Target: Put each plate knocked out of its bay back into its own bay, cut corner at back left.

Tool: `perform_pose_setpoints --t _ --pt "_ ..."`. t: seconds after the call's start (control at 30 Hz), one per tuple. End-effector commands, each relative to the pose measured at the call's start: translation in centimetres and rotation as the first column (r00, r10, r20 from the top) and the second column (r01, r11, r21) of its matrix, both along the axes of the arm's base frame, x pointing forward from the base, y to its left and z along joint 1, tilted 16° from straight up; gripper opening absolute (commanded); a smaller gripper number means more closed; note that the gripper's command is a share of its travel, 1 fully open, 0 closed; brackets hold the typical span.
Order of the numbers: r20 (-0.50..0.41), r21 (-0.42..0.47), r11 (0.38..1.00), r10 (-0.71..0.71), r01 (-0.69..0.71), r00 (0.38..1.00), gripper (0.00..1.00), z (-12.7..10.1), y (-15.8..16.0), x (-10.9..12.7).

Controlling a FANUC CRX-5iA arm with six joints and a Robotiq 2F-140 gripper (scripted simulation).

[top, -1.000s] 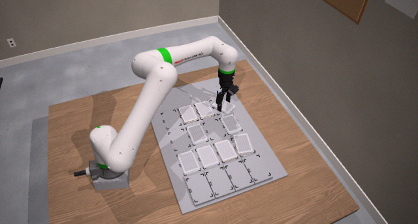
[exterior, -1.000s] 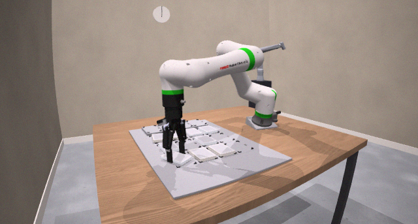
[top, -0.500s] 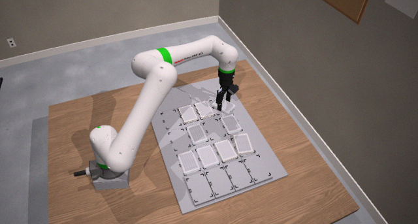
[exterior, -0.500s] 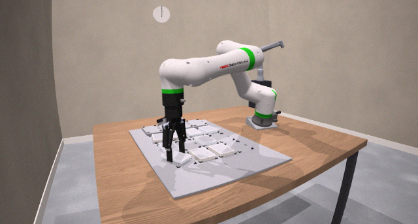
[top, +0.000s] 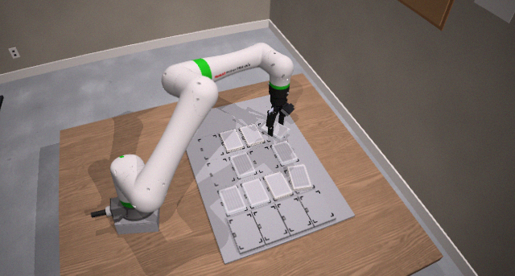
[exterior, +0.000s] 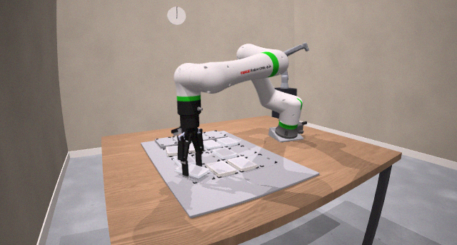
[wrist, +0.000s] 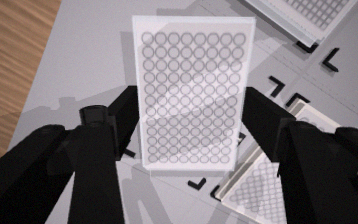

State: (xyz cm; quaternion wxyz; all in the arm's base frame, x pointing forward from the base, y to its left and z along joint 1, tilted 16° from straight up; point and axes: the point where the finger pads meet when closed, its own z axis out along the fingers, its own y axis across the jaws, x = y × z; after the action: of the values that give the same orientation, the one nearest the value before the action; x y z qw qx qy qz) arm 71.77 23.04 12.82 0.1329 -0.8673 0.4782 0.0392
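My gripper (top: 275, 129) (exterior: 191, 169) (wrist: 190, 101) is shut on a sealed 96-well plate (top: 284, 130) (exterior: 198, 172) (wrist: 195, 60), one finger on each long side. The plate is at the far end of the grey deck's (top: 335, 205) (exterior: 221, 198) left column, low over the deck. In the wrist view it sits askew to the black corner pieces (wrist: 197, 184) under it. Whether it touches the deck is unclear. Two more plates (top: 251, 134) (top: 232, 140) lie in the same column nearer the arm; one of them shows at the lower right of the wrist view (wrist: 260, 192).
Several other sealed plates (top: 284, 152) (top: 243, 164) (top: 278, 185) lie in the middle columns. The raised bays (top: 282, 224) of the right column are empty. The deck lies on a wooden table (top: 362, 248) (exterior: 136, 188). The arm's base (top: 134, 224) stands at the deck's near side.
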Motion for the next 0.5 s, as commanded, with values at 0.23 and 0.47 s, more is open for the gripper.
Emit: perform_pose_setpoints --t 0.23,0.47 --pt "0.002 0.0 1.0 -0.001 0.001 1.0 0.1 0.8 -0.2 0.0" --pt "0.003 0.0 1.0 -0.001 0.001 1.0 0.1 1.5 -0.4 0.0"
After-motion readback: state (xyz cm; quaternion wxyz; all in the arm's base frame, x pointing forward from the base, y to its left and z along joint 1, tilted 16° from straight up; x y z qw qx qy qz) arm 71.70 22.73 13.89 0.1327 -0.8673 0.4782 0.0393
